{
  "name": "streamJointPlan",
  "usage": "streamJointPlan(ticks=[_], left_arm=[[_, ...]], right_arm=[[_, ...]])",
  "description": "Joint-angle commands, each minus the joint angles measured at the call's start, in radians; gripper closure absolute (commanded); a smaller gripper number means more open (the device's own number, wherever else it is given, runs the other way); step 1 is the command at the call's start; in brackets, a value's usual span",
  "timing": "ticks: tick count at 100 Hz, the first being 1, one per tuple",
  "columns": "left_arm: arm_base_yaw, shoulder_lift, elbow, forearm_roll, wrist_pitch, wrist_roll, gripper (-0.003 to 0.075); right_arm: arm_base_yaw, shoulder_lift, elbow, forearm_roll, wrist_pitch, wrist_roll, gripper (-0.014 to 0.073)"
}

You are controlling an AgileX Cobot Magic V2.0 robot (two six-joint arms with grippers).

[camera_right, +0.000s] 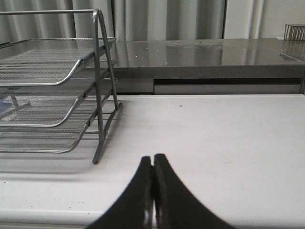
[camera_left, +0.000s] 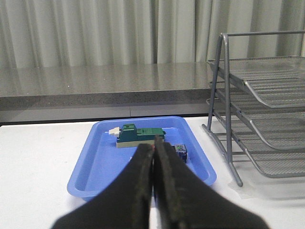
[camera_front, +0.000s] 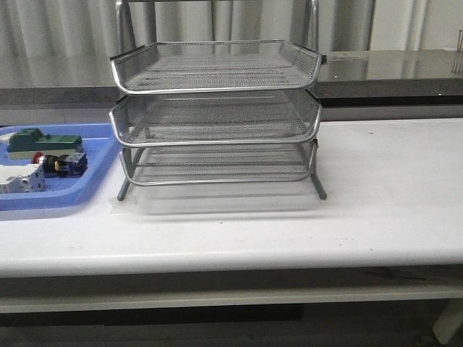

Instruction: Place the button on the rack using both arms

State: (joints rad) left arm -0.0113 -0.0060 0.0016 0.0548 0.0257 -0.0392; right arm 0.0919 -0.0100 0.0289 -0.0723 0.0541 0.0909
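The button (camera_front: 59,163) lies on its side in the blue tray (camera_front: 94,189) at the table's left, red head to the left, black body with yellow and blue parts to the right. In the left wrist view only its blue rear part (camera_left: 180,151) shows beside my fingers. The rack (camera_front: 217,116), a three-tier silver wire-mesh stand, stands mid-table; it also shows in the left wrist view (camera_left: 267,119) and the right wrist view (camera_right: 57,95). My left gripper (camera_left: 153,149) is shut and empty, short of the tray. My right gripper (camera_right: 153,160) is shut and empty, above bare table right of the rack. Neither arm shows in the front view.
The tray also holds a green block (camera_front: 42,142) behind the button and a white block (camera_front: 20,178) at its near left. A grey counter (camera_front: 405,72) runs behind the table. The white table (camera_front: 391,188) extends right of the rack.
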Motion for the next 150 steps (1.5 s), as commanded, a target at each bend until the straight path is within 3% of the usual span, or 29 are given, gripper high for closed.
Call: streamJointPlan(ticks=[1,73,88,106,128,150], left_arm=[[0.002,-0.03,0.046,-0.002,-0.08,-0.011,0.0716],[0.002,-0.03,0.046,-0.002,-0.08,-0.011,0.0716],[0.002,-0.03,0.046,-0.002,-0.08,-0.011,0.0716],[0.002,-0.03,0.046,-0.002,-0.08,-0.011,0.0716],[0.002,-0.03,0.046,-0.002,-0.08,-0.011,0.0716],[0.002,-0.03,0.046,-0.002,-0.08,-0.011,0.0716]], right_arm=[[-0.006,-0.02,-0.017,0.001,-0.082,-0.002,0.0651],[-0.006,-0.02,-0.017,0.001,-0.082,-0.002,0.0651],[-0.006,-0.02,-0.017,0.001,-0.148,-0.002,0.0651],[-0.006,-0.018,-0.062,0.061,-0.161,-0.002,0.0651],[-0.006,0.069,-0.249,0.192,0.022,-0.002,0.0651],[-0.005,0.303,-0.501,0.199,0.308,-0.002,0.0651]])
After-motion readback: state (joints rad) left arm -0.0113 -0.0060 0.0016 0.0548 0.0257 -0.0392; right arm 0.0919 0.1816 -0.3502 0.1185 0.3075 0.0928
